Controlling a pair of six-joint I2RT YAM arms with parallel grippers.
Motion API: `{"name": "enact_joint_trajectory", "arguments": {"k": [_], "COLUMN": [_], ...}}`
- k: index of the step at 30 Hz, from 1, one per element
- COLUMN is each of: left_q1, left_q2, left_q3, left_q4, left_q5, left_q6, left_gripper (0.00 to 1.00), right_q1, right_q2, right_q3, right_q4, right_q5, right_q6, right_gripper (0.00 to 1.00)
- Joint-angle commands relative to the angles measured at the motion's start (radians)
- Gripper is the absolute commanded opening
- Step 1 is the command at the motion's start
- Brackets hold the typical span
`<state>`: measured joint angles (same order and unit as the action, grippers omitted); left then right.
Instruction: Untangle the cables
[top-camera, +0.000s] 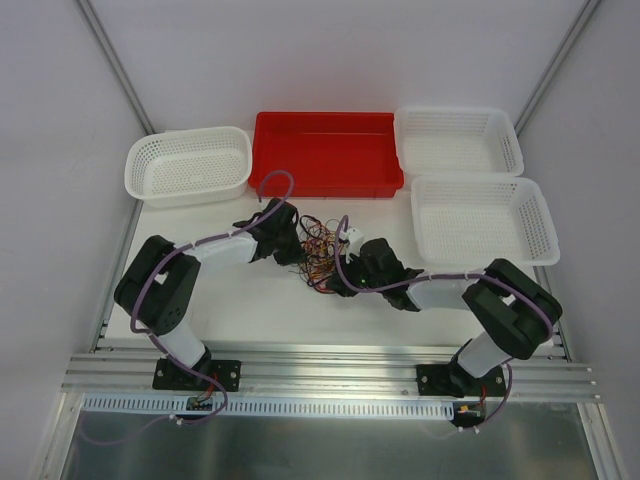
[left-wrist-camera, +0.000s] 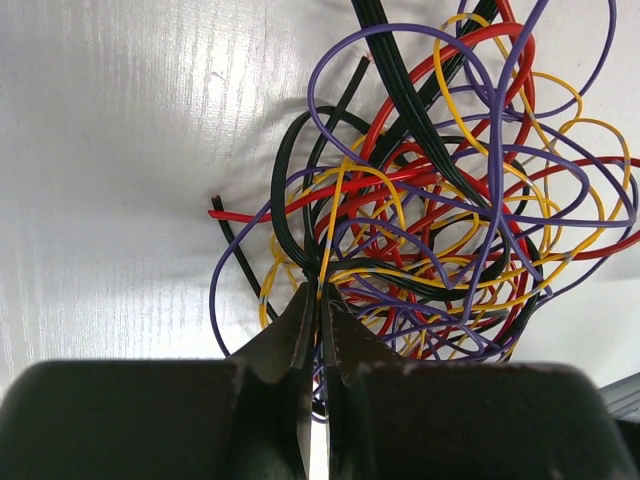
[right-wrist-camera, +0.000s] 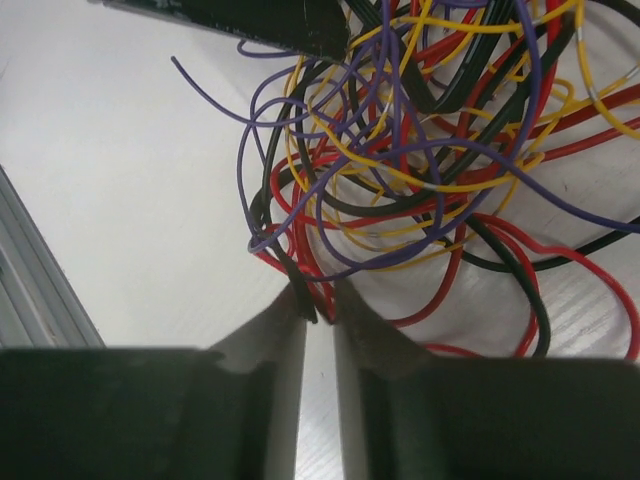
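Note:
The cables (top-camera: 318, 250) lie as one tangled bundle of red, black, purple and yellow wires on the white table between the two arms. My left gripper (top-camera: 289, 249) is at the bundle's left edge. In the left wrist view the bundle (left-wrist-camera: 440, 200) fills the right half, and the left gripper (left-wrist-camera: 320, 289) is shut on a yellow and a black strand at its near edge. My right gripper (top-camera: 341, 283) is at the bundle's near right side. In the right wrist view the right gripper (right-wrist-camera: 320, 297) is closing on a black wire end and a red strand of the bundle (right-wrist-camera: 420, 150).
A red bin (top-camera: 325, 150) stands at the back middle. A white basket (top-camera: 188, 165) is at the back left, and two white baskets (top-camera: 458, 140) (top-camera: 482, 220) are at the right. The aluminium rail (top-camera: 320, 370) runs along the near edge.

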<state>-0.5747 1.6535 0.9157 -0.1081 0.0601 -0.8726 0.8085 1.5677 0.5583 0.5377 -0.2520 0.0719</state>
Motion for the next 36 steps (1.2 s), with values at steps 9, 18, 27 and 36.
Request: {"name": "enact_joint_trajectory", "arguments": {"k": [9,18,27,36], "left_q1": [0.114,0.257,0.294,0.303], "left_q2": [-0.089,-0.207,-0.253,-0.276], "left_q3": [-0.089,-0.181,-0.198,-0.212], "left_q4": [0.001,-0.028,-0.13,-0.174], "left_q5": [-0.054,-0.055,-0.166,-0.194], "left_q6": [-0.032,-0.006,0.026,0.064], "left_gripper": [0.0,0.0,0.0,0.0], "right_q1": [0.001,-0.021,-0.081,-0.109], "right_q2": [-0.379,-0.699,-0.631,-0.515], "right_q3": [-0.008,0.426,1.019,1.362], "right_q4": [-0.226,-0.965,-1.294,-1.391], "right_q5": [0.023,0.201,0.304,0.474], "right_q6": [-0.055,-0.242,-0.317,-0.388], "right_gripper": [0.01,0.01,0.01,0.01]}}
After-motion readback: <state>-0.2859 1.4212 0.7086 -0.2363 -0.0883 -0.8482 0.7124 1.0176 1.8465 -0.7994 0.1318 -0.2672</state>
